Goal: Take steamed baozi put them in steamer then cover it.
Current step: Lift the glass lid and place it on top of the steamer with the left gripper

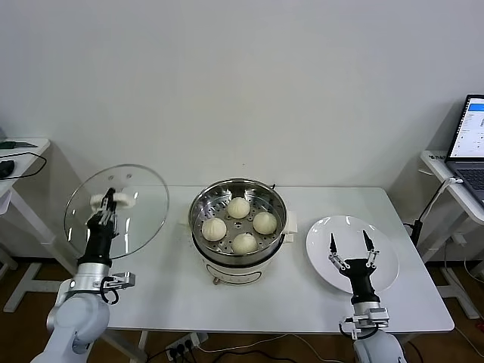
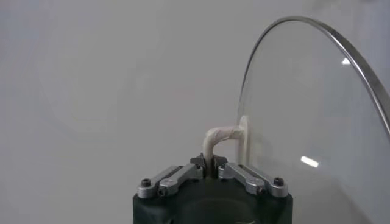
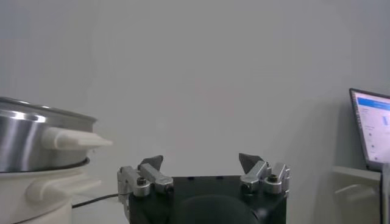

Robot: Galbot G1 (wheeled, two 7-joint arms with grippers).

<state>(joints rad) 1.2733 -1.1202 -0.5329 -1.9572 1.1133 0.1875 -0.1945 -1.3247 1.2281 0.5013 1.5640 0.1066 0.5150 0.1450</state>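
White wall and a white table [image 1: 151,272] form the setting of the head view. At table centre stands the steamer [image 1: 238,198], with all four steamed baozi [image 1: 238,224] seated on its perforated tray — the loading step appears complete. The cover [image 1: 144,208] is held off to the left, tilted nearly on edge and clear of the pot; the left gripper [image 1: 108,203] is clenched on its cream handle. Covering remains to be done. The right gripper [image 1: 349,242] hovers over a bare white plate [image 1: 321,257], jaws spread, holding nothing. A laptop [image 1: 473,140] on a side desk stands well apart at right. Nothing lies between cover and steamer, so the path looks free.

Left wrist view: the left gripper [image 2: 212,163] pinches the handle [image 2: 222,137], the glass cover [image 2: 317,122] rising beside it against the wall.

Right wrist view: the right gripper [image 3: 201,163] shows its fingertips apart and vacant — the steamer [image 3: 36,137] sits to one side with a side handle projecting, the laptop [image 3: 372,131] to the other.
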